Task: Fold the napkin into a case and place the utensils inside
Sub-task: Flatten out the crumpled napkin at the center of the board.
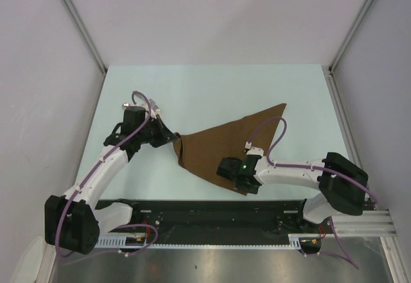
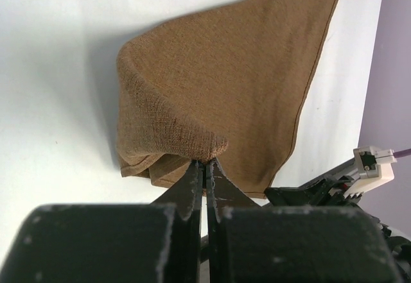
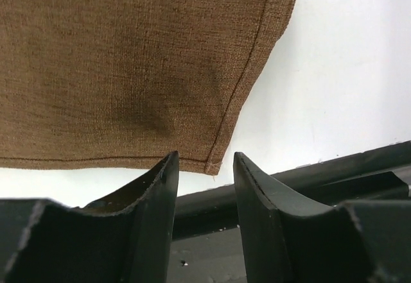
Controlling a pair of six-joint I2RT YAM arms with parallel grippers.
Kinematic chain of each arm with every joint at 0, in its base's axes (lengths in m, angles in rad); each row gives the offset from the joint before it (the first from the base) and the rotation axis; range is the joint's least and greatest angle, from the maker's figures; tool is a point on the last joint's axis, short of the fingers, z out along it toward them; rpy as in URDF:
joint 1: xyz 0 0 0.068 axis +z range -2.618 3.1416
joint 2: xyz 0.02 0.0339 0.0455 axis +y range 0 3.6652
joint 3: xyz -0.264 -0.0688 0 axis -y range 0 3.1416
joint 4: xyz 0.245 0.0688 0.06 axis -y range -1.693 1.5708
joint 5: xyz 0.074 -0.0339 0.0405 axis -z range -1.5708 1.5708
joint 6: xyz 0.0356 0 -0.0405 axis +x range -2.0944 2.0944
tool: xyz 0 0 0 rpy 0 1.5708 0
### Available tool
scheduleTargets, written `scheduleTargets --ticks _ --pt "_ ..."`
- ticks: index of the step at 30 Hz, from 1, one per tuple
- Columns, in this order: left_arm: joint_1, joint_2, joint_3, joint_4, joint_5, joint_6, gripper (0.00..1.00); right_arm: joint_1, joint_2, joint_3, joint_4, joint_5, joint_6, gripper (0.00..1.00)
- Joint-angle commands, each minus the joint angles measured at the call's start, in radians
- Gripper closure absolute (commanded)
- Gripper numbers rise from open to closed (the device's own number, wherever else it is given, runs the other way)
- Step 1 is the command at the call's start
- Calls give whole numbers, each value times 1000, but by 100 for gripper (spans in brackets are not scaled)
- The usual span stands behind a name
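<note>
The brown napkin [image 1: 225,148] lies spread on the pale table [image 1: 192,90], its far corner pointing to the back right. My left gripper [image 1: 172,139] is shut on the napkin's left corner. In the left wrist view the cloth [image 2: 244,84] bunches and lifts right at the closed tips of that gripper [image 2: 207,162]. My right gripper [image 1: 241,183] is at the napkin's near corner. In the right wrist view it [image 3: 205,158] is open, and the hemmed corner of the napkin [image 3: 215,162] shows in the gap between its tips. The utensils are partly hidden behind my left gripper.
A black rail [image 1: 212,209] runs along the table's near edge, just in front of the right gripper. Grey walls with metal posts [image 1: 80,23] close in the table on the left, back and right. Part of the right arm [image 2: 327,187] shows in the left wrist view.
</note>
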Motion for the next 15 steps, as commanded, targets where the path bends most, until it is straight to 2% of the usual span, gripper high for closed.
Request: scheduleTargets --ticks 1,10,13,14,15 --pt "-6 -38 -6 3 4 25 100 6 2 9 -27 63 94 57" --pt "-6 -37 0 -17 8 48 100 40 104 -27 24 15 122 57" --pt "-6 -40 4 -18 3 55 100 40 115 -21 33 37 120 67" --pt "-6 -40 3 -15 3 58 100 37 112 -21 38 49 122 78" --pt "-6 -40 6 -14 1 61 100 29 100 -14 32 84 115 84"
